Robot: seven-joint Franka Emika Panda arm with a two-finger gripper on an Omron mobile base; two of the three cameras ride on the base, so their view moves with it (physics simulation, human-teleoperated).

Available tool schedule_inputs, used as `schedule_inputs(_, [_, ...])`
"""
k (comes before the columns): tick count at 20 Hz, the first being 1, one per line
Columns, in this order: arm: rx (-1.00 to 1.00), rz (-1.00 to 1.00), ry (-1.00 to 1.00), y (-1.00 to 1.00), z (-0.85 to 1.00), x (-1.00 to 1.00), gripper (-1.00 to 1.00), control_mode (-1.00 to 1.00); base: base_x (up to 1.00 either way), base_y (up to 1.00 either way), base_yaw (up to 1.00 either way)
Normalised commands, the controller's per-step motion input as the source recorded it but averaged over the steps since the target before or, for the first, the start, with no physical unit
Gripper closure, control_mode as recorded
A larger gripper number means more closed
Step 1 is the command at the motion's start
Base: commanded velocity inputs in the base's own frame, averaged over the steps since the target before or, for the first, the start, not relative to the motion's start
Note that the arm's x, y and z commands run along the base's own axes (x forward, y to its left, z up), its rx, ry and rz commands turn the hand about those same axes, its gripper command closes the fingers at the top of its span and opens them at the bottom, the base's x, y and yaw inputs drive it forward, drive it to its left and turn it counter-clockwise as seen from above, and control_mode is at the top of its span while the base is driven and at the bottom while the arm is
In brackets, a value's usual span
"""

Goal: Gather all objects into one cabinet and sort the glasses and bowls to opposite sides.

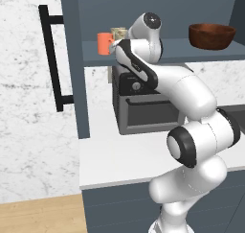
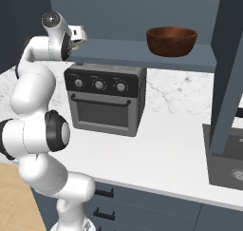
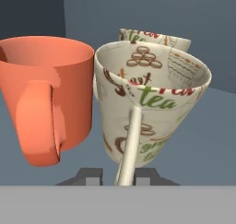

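Our gripper point(image 3: 119, 176) is open around a cup's point(image 3: 152, 103) handle at the shelf's point(image 1: 191, 52) left end, touching the mug point(image 3: 46, 94), which we could topple; the bowl point(image 1: 211, 35) sits far right.

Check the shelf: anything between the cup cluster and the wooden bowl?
Bare shelf only, per the right base view: the bowl sits alone at the right end, the orange mug and patterned cups at the left.
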Motion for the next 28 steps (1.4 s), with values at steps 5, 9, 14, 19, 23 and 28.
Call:
schedule_inputs(5, [0.00,0.00,0.00,0.00,0.00,0.00,-1.00,-1.00,0.00,0.00,0.00])
schedule_inputs(9, [0.00,0.00,0.00,-0.02,0.00,-0.03,-1.00,-1.00,0.00,0.00,0.00])
schedule_inputs(14, [0.00,0.00,0.00,-0.02,0.00,-0.32,-1.00,-1.00,0.00,0.00,0.00])
schedule_inputs(19, [0.00,0.00,0.00,-0.15,0.04,-0.50,-1.00,-1.00,0.00,0.00,0.00])
schedule_inputs(23, [0.00,0.00,0.00,-0.32,0.08,-0.60,-1.00,-1.00,0.00,0.00,0.00])
schedule_inputs(28, [0.00,0.00,-0.01,-0.50,0.13,-0.70,-1.00,-1.00,0.00,0.00,0.00])
